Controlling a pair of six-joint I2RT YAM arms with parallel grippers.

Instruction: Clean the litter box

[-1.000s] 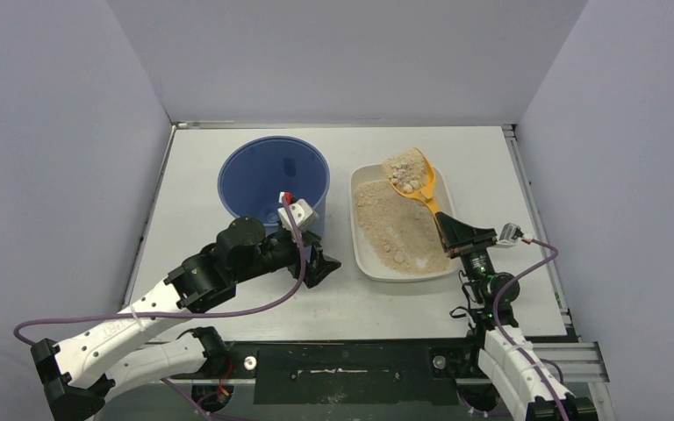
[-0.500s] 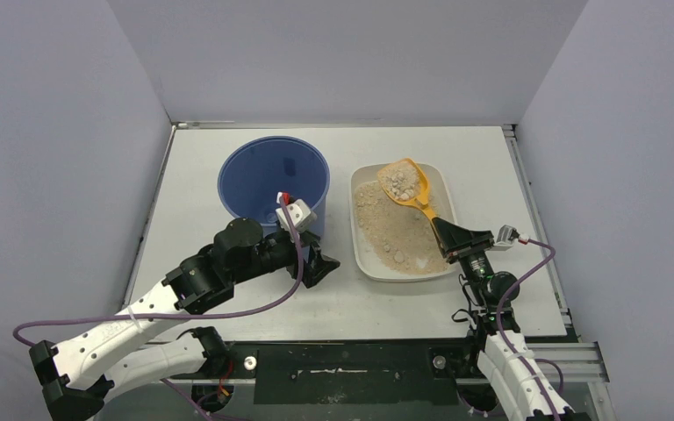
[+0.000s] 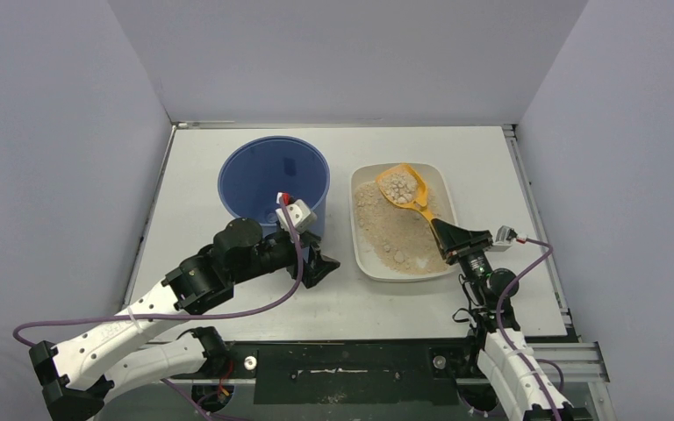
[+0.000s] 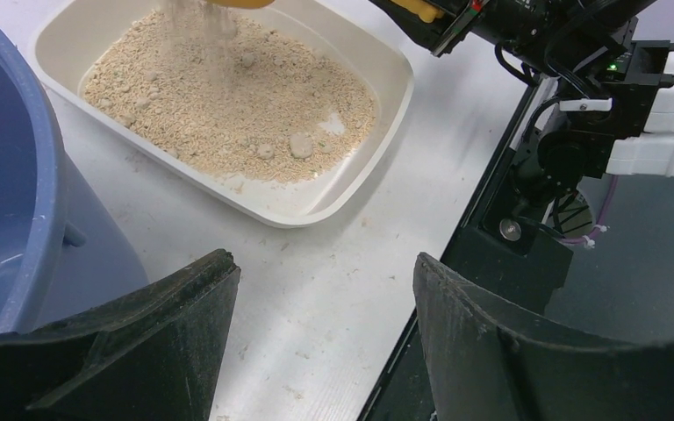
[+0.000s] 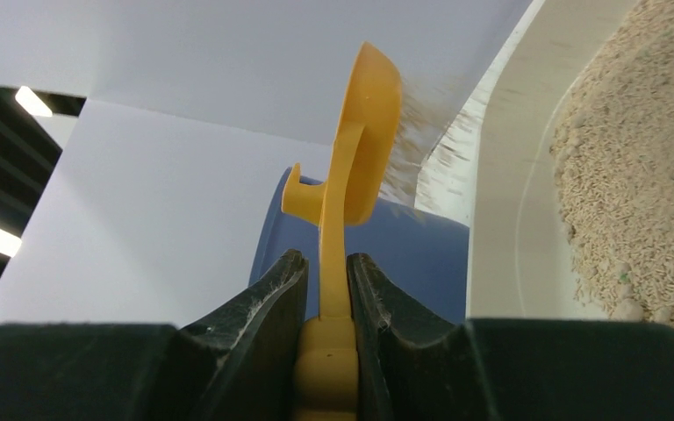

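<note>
From my overhead feed, the litter box [image 3: 356, 250] sits on the right half of the tabletop [image 3: 202, 158], at 3 o'clock from the blue bucket [image 3: 254, 175] and just beside it, the two not touching. Tan granules cover most of the box floor, and a few pale clumps [image 4: 300, 143] lie near its 6 o'clock end.

My right pincer [image 3: 443, 232] is at the box's 4 o'clock corner, pinching the handle of the orange scoop [image 3: 404, 187]. The right wrist feed shows both fingers [image 5: 268, 298] pressed flat against the handle, one on each side. From that grip the scoop reaches toward 11 o'clock, with its bowl raised above the granules over the 12 o'clock half of the box. The bowl carries a small heap of whitish lumps. Loose grains are sifting out of it: I see a thin stream [image 4: 202, 35] dropping onto the litter in the left wrist feed, and a blur of grains beside the bowl in the right wrist feed.

My left pincer [image 3: 323, 263] is at 5 o'clock from the bucket, near the box's 7 o'clock corner. Its fingers [image 4: 167, 324] are spread wide with nothing between them. Through the gap I see bare tabletop with a few scattered grains, the bucket wall on one side and the box rim beyond.
</note>
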